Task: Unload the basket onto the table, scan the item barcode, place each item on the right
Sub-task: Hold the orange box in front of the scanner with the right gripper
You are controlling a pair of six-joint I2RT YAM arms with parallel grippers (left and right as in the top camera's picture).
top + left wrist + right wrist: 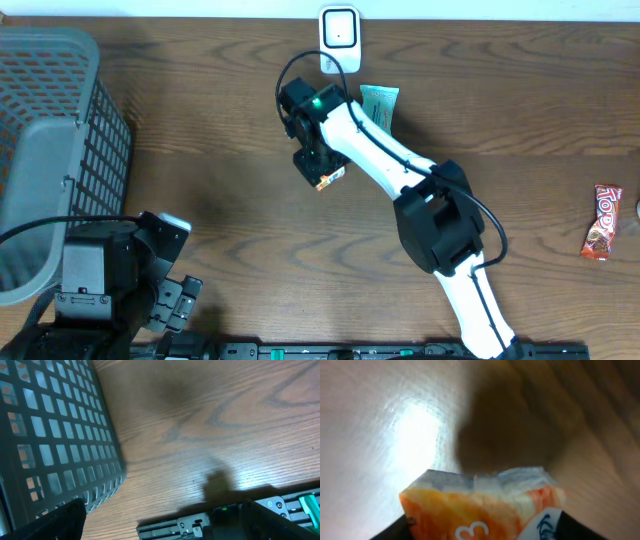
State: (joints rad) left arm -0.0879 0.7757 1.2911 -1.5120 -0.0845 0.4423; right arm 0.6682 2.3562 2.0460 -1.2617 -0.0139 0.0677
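Right fingers [585, 530] are pinching the orange packet [480, 515], left fingers [55, 522] gaping empty; its barcode should be squarely facing the twelve-o'clock scanner [339, 30].

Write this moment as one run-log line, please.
left gripper: open, beside basket | right gripper: orange packet between jaws, grip unclear | scanner: apart from packet

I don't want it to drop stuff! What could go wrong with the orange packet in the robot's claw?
The orange packet pokes out past the right claw, so it might slip. The green packet lies right by the white scanner, so the arm could bump it on the way.
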